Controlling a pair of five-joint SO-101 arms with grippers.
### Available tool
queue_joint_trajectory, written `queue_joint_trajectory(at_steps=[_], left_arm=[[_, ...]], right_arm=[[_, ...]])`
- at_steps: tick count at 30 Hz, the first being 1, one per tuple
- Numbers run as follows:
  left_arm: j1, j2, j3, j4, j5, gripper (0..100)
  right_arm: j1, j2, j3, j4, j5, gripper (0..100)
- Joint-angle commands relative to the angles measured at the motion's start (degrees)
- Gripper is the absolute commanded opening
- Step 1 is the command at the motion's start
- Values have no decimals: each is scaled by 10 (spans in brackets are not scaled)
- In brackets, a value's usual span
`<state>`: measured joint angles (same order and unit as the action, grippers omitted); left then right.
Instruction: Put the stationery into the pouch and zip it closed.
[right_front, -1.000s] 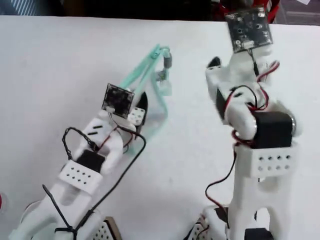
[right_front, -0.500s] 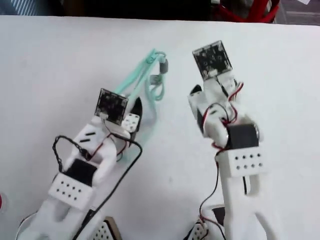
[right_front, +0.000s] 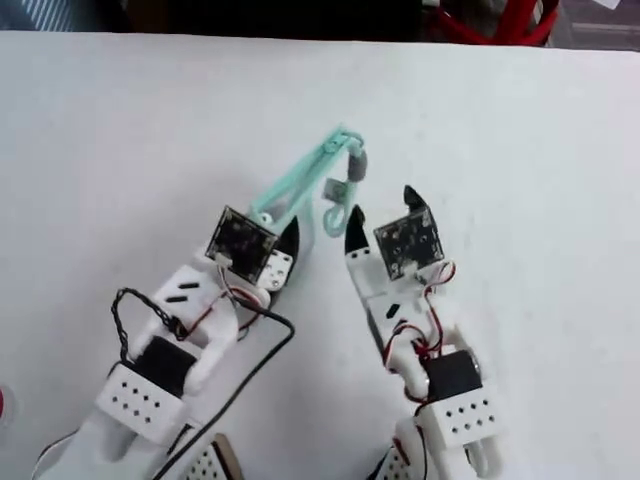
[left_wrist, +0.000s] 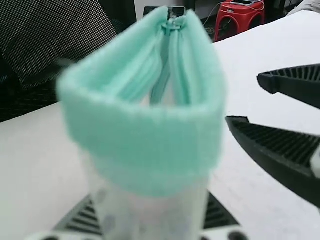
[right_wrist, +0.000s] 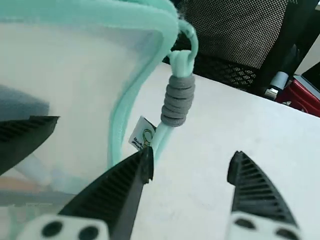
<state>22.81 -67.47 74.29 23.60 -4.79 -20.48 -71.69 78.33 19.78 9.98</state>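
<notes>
**High view, left to right.** The left tool (right_front: 287, 238) is gripping the lower end of the pouch (right_front: 298, 180). The pouch is standing edge-on off the white counter (right_front: 110, 130) and pointing toward 1 o'clock. In the left wrist view its mint band (left_wrist: 145, 145) is blocking most of that tool's fingers. At the far end, the grey-wrapped zipper pull (right_front: 356, 163) is hanging beside a small label (right_wrist: 141, 137). At 3 o'clock of the left tool, the right tool (right_front: 383, 208) is standing wide and holding nothing, with one finger (right_wrist: 122, 182) just beside the label. A black mesh chair (right_wrist: 235, 45) and a red object (right_front: 500, 25) are sitting beyond the counter at 12 o'clock.
</notes>
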Motion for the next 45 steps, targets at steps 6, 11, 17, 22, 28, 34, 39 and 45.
queue_joint_trajectory(at_steps=[6,11,17,22,28,34,39,45], left_arm=[[88,-14,-3,40,-5,24],[90,-15,-3,44,-5,24],[90,-13,-1,44,-5,24],[90,-13,-1,44,-6,24],[94,-15,-2,59,-6,24],[94,-15,-3,59,-6,25],[94,-15,-3,59,-6,26],[91,-15,-3,59,-6,26]], right_arm=[[18,56,8,-130,-79,242],[28,116,7,-186,-80,241],[94,127,4,-198,-81,241],[97,83,5,-158,-81,241],[88,80,4,-162,-81,241],[64,86,5,-163,-76,237],[68,84,5,-166,-75,75],[63,83,7,-165,-28,19]])
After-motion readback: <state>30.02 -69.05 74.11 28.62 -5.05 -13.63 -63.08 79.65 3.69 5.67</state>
